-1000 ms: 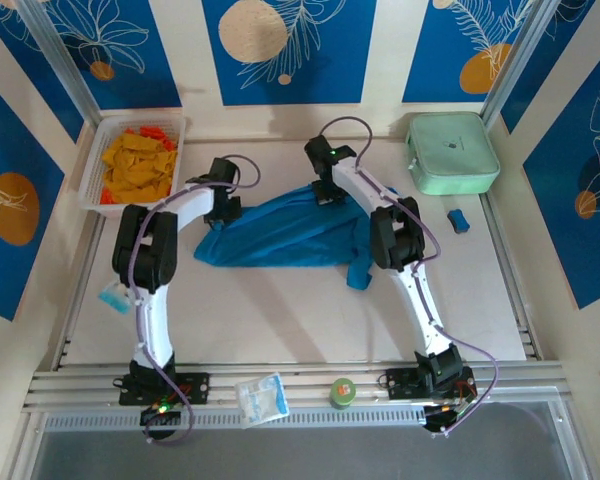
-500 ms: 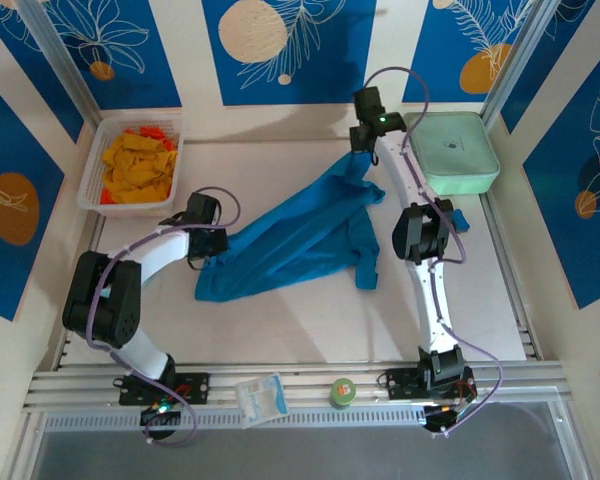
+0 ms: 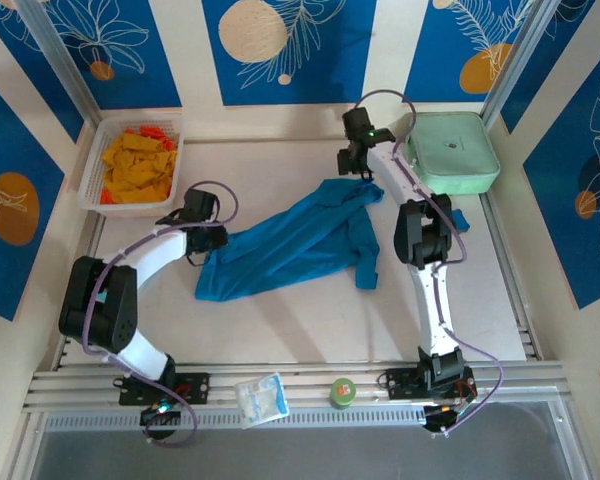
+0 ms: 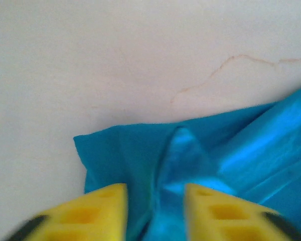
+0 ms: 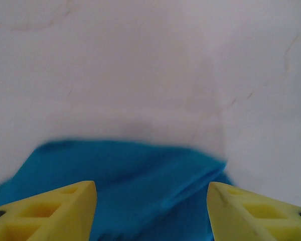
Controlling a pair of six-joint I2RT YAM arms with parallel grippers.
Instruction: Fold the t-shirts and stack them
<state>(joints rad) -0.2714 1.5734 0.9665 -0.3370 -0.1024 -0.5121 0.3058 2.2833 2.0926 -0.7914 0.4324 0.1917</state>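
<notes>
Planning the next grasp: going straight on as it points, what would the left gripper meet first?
Probably the teal t-shirt: its peaked fold lies just ahead between the left gripper's open jaws, bare table beyond.

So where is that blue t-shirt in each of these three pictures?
Top external: the t-shirt lies stretched diagonally across the middle of the table, between the two arms.
Left wrist: the t-shirt takes the lower right, a ridge of it between the yellow fingers of the left hand.
Right wrist: the t-shirt runs along the bottom, under the right hand.
Shared landmark: the pale table beneath the cloth.
</notes>
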